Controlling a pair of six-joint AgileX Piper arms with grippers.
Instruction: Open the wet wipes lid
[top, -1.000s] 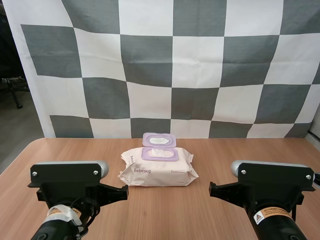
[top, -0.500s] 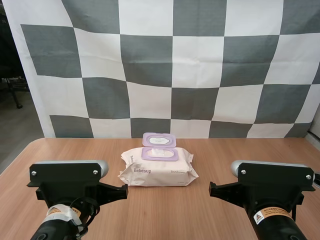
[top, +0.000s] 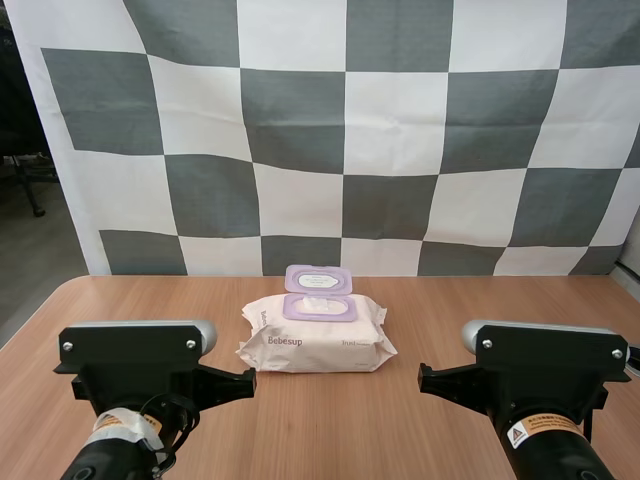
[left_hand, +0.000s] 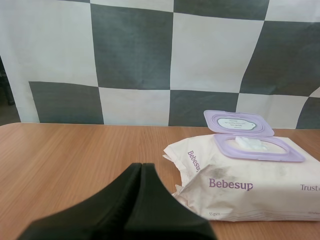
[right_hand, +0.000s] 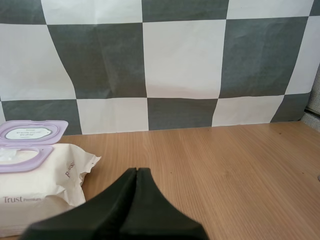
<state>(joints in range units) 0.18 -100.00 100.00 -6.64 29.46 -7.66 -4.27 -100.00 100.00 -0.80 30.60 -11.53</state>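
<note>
The left gripper (left_hand: 141, 167) and right gripper (right_hand: 136, 172) are pinched together, empty. From above the wet wipes pack (top: 315, 340) shows whole (each wrist view crops it), purple lid (top: 318, 279) open.

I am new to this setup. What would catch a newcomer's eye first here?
The pack of wet wipes lies in the middle of the table, its purple lid already flipped open toward the far side, a white wipe showing. The left gripper and right gripper are shut on nothing, short of the pack.
</note>
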